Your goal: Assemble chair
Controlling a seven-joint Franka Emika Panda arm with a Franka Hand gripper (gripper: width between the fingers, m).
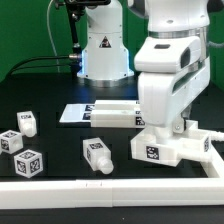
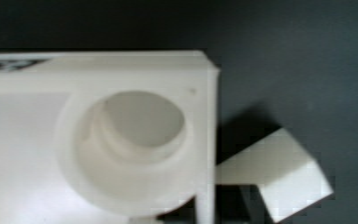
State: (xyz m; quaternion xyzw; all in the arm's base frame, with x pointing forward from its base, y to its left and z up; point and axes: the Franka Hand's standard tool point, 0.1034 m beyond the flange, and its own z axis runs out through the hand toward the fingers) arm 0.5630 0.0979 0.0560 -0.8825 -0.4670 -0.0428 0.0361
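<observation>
1. Gripper [image 1: 165, 126]: large white body, right of centre in the exterior view. The jaws are almost fully together. Their tips are down at the top of the slab and mostly hidden by the gripper body. Whether they pinch anything, or only press on the slab, cannot be told.

2. Slab [image 1: 178, 150]: glossy white chair part, the largest one. It lies flat on the black worktop [image 1: 55, 85], lower right of the exterior view, directly under the gripper. A black-and-white tag shows on its near face, and a raised white portion stands at its far right.

3. Holed piece [image 2: 51, 110]: white face with a round hollow, close under the wrist camera. Cannot tell whether it is the slab.

4. Small piece [image 2: 286, 165]: white, angled, just beside the holed piece on the worktop.

5. Pegged block [image 1: 97, 155]: white and tagged, lower centre of the exterior view, apart from the slab.

6. Legs: another pegged block and two cubes, all tagged, clustered at lower left and well apart from the gripper.

7. Marker board [image 1: 78, 113]: flat, at centre, behind the pegged block.

8. Rail [image 1: 100, 188]: long and white, along the bottom edge.

9. Arm [image 1: 170, 20]: it descends from the upper right with the wrist pointing straight down. Its base [image 1: 103, 50] stands at upper centre.
</observation>
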